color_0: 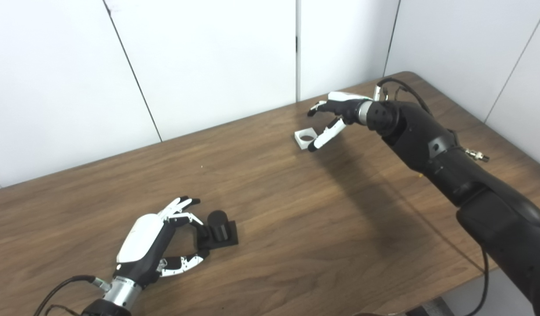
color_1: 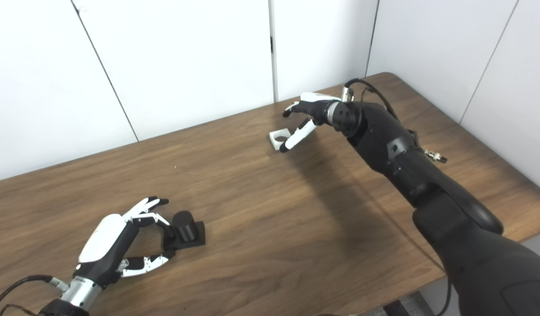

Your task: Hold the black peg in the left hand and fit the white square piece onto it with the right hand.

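The black peg point(color_0: 218, 225), a short cylinder on a square black base, stands on the wooden table point(color_0: 270, 210) at the front left. My left hand point(color_0: 158, 239) is part shut just left of it, with the thumb and index finger holding the left end of the base. The white square piece point(color_0: 304, 138), with a round hole, lies flat at the back middle. My right hand point(color_0: 333, 116) is open over its right side, thumb reaching down beside it; I cannot tell whether it touches. It holds nothing.
White wall panels point(color_0: 208, 57) run close behind the table's back edge. The table's right corner and front edge are near my right arm point(color_0: 450, 166). A cable point(color_0: 63, 285) trails from my left wrist.
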`<state>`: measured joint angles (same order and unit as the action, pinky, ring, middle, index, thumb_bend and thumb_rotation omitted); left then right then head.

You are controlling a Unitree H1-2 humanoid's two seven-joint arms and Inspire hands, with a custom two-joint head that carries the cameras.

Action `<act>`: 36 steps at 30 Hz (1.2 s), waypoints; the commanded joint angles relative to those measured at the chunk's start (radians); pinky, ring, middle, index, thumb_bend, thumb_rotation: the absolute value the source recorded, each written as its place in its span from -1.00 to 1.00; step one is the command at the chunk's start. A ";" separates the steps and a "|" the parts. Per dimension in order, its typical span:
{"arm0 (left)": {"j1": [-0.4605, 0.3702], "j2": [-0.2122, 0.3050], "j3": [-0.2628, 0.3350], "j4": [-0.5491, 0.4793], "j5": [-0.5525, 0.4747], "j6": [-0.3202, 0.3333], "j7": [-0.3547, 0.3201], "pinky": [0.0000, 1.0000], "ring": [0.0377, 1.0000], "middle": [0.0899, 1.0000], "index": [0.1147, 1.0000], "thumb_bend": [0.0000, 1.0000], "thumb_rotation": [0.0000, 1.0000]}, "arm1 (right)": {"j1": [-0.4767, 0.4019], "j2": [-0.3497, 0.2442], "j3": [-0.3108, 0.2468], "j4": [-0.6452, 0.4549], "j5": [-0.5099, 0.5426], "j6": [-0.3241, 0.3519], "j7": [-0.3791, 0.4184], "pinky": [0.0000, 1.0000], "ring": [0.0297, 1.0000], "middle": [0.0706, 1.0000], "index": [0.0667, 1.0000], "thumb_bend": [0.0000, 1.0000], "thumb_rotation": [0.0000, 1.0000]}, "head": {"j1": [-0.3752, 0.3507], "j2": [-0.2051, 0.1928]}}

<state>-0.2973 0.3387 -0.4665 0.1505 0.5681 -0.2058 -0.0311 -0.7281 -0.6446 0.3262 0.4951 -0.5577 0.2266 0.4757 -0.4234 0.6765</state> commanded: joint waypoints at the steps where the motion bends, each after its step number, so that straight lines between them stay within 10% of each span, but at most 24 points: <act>1: 0.068 0.038 -0.037 0.055 0.067 0.057 -0.087 0.78 0.90 0.79 -0.14 0.04 -0.85 | -0.032 -0.010 -0.007 -0.018 -0.006 -0.018 -0.025 0.82 0.98 1.00 0.70 0.70 -0.16 | -0.001 0.002; 36: 0.090 0.030 -0.035 0.027 0.068 0.080 -0.094 0.79 0.91 0.79 -0.14 0.04 -0.85 | -0.030 0.046 0.006 0.098 -0.005 -0.079 -0.116 0.79 0.94 0.95 0.61 0.48 -0.20 | 0.038 0.015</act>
<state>-0.2800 0.3384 -0.4602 0.1333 0.5682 -0.1939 -0.0311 -0.7152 -0.6028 0.3290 0.5826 -0.5608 0.1576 0.3581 -0.3850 0.6903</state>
